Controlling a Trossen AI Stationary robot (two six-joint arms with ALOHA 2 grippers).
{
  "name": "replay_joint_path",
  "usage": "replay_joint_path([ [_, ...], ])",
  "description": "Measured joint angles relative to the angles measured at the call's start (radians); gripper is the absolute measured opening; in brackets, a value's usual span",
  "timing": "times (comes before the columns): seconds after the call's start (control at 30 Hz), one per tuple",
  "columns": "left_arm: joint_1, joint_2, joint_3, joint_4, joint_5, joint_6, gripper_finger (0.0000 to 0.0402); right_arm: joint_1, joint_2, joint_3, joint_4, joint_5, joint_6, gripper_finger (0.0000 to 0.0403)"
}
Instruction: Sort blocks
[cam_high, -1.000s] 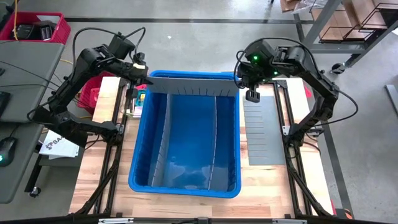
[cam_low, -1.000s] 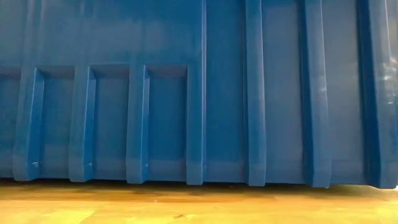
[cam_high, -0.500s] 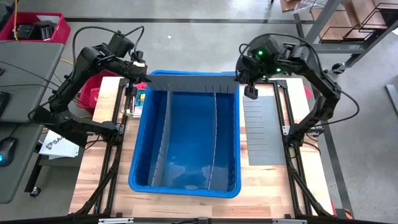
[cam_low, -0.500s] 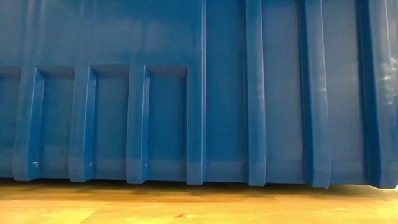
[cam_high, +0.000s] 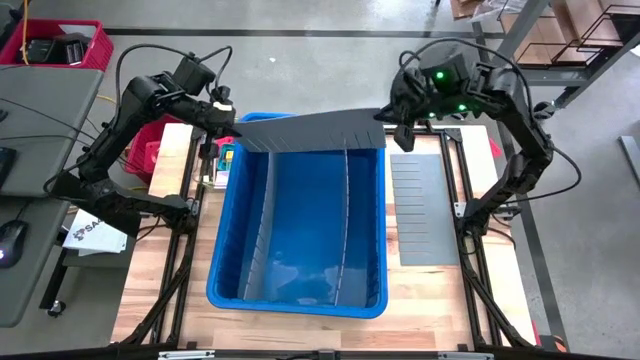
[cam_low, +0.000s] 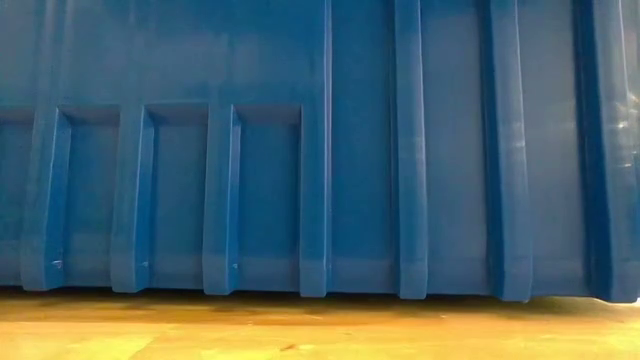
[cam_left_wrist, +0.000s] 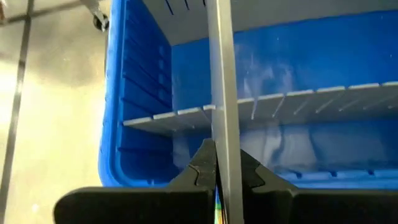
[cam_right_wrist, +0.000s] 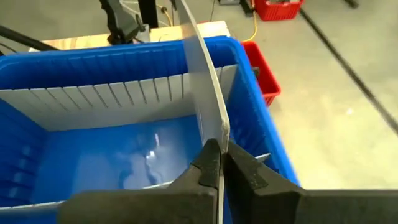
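Note:
A long grey divider panel (cam_high: 305, 130) spans the far end of the blue bin (cam_high: 296, 305), carried between both arms. My left gripper (cam_high: 232, 127) is shut on its left end and my right gripper (cam_high: 387, 117) is shut on its right end. In the wrist views the panel (cam_left_wrist: 221, 74) (cam_right_wrist: 202, 81) shows nearly edge-on. Small coloured blocks (cam_high: 228, 155) lie on the table just outside the bin's far left corner, partly hidden by the left arm. My left gripper pinches the panel's left end (cam_left_wrist: 219, 155) between its two fingers, one on each face. The fingers slant down from the table's left. The panel runs away from them over the bin. My right gripper pinches the panel's right end (cam_right_wrist: 220, 144) between its two fingers, one on each face. The fingers slant down from the table's far right. This end is raised above the bin's far rim, and the panel is tipped off upright.
Two grey dividers (cam_high: 262, 220) (cam_high: 343, 220) stand lengthwise inside the bin. Another slotted grey panel (cam_high: 420, 210) lies flat on the table right of the bin. A red basket (cam_high: 150, 160) stands left of the bin. The low view shows only the bin's near wall (cam_low: 320, 150).
My right gripper has risen and rolled while staying shut on the panel. The panel's right end has lifted above the bin's far rim and the panel has tipped, now showing more of its broad face from above. Its left end has stayed in place.

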Motion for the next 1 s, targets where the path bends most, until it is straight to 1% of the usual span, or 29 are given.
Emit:
replay_joint_path([
  [0.2, 0.001, -0.015, -0.001, -0.033, -0.069, 0.036, 0.0001, 0.041, 0.04, -0.003, 0.012, 0.025, 0.015, 0.0],
  [0.33, 0.001, -0.016, -0.005, -0.033, -0.078, 0.044, 0.0001, 0.043, 0.048, -0.003, 0.016, 0.028, 0.015, 0.0],
  [0.5, 0.002, -0.015, -0.072, -0.001, -0.076, 0.059, 0.0, 0.043, 0.049, -0.003, 0.029, 0.028, 0.02, 0.0],
  [0.6, 0.006, -0.016, -0.105, 0.046, -0.112, 0.074, 0.0, 0.05, 0.051, -0.003, 0.037, 0.027, 0.02, 0.0],
  [0.73, 0.001, -0.015, -0.097, 0.059, -0.072, 0.046, 0.0, 0.06, 0.048, -0.003, 0.04, 0.031, 0.021, 0.0],
  [0.9, -0.001, -0.019, -0.095, 0.009, -0.096, 0.051, 0.0, 0.062, 0.052, -0.004, 0.043, 0.027, 0.022, 0.0],
  [1.0, -0.001, -0.043, -0.095, 0.01, -0.097, 0.052, 0.0, 0.059, 0.051, -0.004, 0.05, 0.026, 0.019, 0.0],
])
